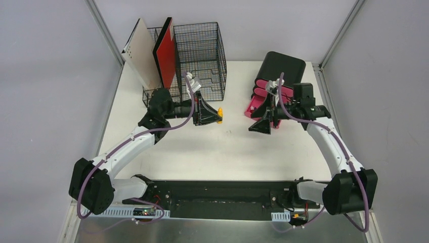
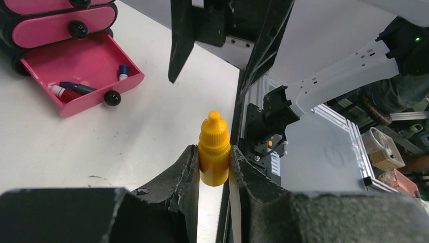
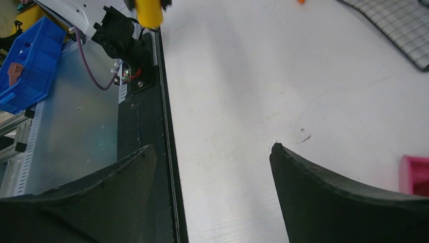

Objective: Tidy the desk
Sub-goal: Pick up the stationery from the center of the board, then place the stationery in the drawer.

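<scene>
Desk (image 1: pixel 202 152); left hand (image 1: pixel 217 115) level (around bottle (image 2: pixel 214 154))

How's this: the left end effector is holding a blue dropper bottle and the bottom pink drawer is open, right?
Not quite. The dropper bottle in the left end effector is yellow, not blue; the left wrist view shows it pinched between the fingers. The bottom pink drawer is open, as you said.

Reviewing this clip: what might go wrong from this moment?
1. The left claw pinches only the lower body of the yellow bottle, which could slip or tilt.
2. The right claw hangs open beside the open pink drawer, so the arms might collide if the bottle goes there.
</scene>
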Motion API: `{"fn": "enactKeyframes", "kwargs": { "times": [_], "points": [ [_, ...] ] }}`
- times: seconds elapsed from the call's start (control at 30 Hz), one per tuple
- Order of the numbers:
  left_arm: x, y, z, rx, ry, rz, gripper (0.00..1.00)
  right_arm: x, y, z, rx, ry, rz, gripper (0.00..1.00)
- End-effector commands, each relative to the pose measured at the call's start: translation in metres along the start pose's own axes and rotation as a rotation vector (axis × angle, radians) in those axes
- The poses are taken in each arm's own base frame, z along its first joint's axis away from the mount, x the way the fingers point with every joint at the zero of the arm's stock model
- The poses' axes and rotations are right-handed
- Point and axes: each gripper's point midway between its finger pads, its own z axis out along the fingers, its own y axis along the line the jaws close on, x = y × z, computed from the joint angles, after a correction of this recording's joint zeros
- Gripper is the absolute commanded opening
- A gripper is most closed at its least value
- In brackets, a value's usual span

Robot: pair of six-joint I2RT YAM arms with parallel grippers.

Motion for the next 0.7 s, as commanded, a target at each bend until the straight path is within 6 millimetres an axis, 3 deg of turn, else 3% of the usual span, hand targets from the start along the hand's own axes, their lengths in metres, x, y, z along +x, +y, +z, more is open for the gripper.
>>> {"fn": "enactKeyframes", "kwargs": {
  "times": [0.0, 0.27, 0.5, 0.67],
  "points": [
    [-0.007, -0.015, 0.000, 0.039, -0.039, 0.157, 0.00, -0.045, 0.011, 0.003, -0.031, -0.019, -0.108, 0.86],
    [0.001, -0.023, 0.006, 0.056, -0.030, 0.195, 0.00, -0.064, 0.033, 0.042, -0.090, 0.012, -0.127, 0.94],
    [0.003, -0.029, 0.004, 0.043, -0.036, 0.260, 0.00, -0.101, 0.051, 0.042, -0.166, -0.070, -0.052, 0.95],
    [0.010, -0.028, 0.010, 0.045, -0.007, 0.261, 0.00, -0.107, 0.050, 0.047, -0.174, -0.137, 0.027, 0.94]
  ]
}}
